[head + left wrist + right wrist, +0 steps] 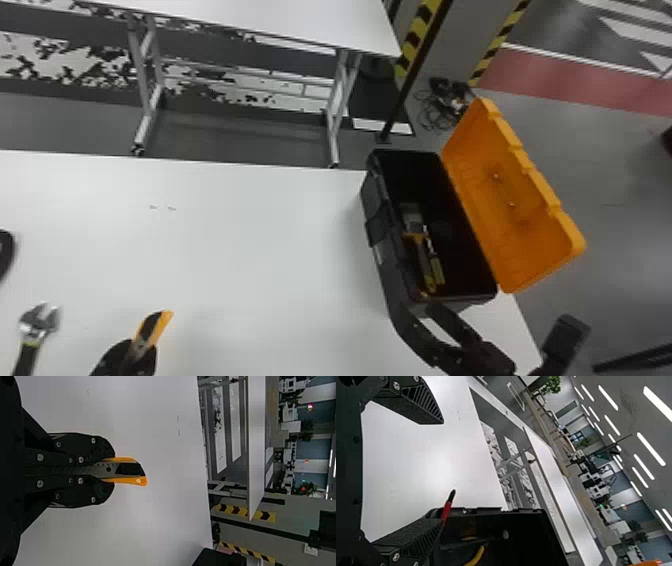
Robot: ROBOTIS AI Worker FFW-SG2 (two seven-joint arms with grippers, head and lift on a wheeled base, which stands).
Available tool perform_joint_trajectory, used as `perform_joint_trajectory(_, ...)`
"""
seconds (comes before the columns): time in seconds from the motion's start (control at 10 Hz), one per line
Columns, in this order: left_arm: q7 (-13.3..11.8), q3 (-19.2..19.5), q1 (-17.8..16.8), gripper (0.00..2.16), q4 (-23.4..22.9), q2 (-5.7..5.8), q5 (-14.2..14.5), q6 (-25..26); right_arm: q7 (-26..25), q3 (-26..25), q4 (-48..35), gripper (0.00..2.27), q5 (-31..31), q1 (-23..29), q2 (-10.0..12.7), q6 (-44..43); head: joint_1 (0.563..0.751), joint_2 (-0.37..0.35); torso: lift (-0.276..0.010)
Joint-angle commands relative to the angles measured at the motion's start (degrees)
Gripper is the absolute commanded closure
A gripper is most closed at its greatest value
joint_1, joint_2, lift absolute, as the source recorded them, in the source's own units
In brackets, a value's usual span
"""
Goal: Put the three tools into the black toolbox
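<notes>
Right gripper (416, 306): over the near end of the black toolbox, its jaws wide apart; in the right wrist view the right gripper (441, 471) has a broad gap between them.
Left gripper (138, 349): at the near left of the tabletop (200, 270), its jaws closed on the utility knife.
Utility knife (164, 322): orange and black, pinched between the left jaws, one end jutting out past their tips; well apart from the toolbox.
Adjustable wrench (37, 325): on the tabletop beside the left gripper, farther left, its silver head pointing away from the robot and its dark handle running off the near edge of the head view.
Black toolbox (375, 227): at the right end of the tabletop, its orange lid (525, 235) open and leaning out to the right.
Inside the toolbox: a flat silver-headed tool (414, 220) with an orange collar, and right beside it a yellowish handle (436, 270); both lie along the left wall.
Red piece: a red length with a dark tip (447, 510) shows at the toolbox rim, by one of the right jaws; what it is, I cannot tell.
Left edge: a black curved thing (5, 252), cut off by the head view's border.
Beyond: a second white table (250, 22) and yellow-and-black striped posts (417, 37).
</notes>
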Motion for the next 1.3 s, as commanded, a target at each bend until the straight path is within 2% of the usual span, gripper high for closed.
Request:
perform_joint_trajectory(0.0, 0.2, -2.3, 0.0, 1.84, -0.1, 1.01, -1.1, -0.3, 0.0, -0.1, -2.8, 0.13, -0.1, -2.5, 0.1, 10.3, 0.695, -0.266, -0.051)
perform_joint_trajectory(0.2, 1.8, -5.1, -0.3, 1.84, -1.0, 2.07, -2.6, -0.6, -0.1, 0.8, -4.5, 0.13, -0.2, -4.2, 0.1, 18.6, 0.695, -0.253, -0.051)
perform_joint_trajectory(0.5, 2.3, -8.9, -1.6, 1.84, -2.9, 3.12, -4.2, 0.4, -0.1, 5.0, -6.6, 0.13, 0.0, -4.2, 0.1, 24.5, 0.695, -0.231, -0.051)
perform_joint_trajectory(1.0, 3.9, -16.2, -3.1, 1.84, -3.2, 4.88, -7.0, 2.2, -0.4, 13.2, -6.7, 0.13, 3.8, -4.7, 0.1, 26.1, 0.695, -0.207, -0.051)
perform_joint_trajectory(1.2, 5.3, -18.9, -3.4, 1.84, -3.0, 5.23, -9.4, 2.5, -1.0, 17.3, -5.6, 0.13, 5.6, -5.2, 0.1, 26.0, 0.695, -0.189, -0.051)
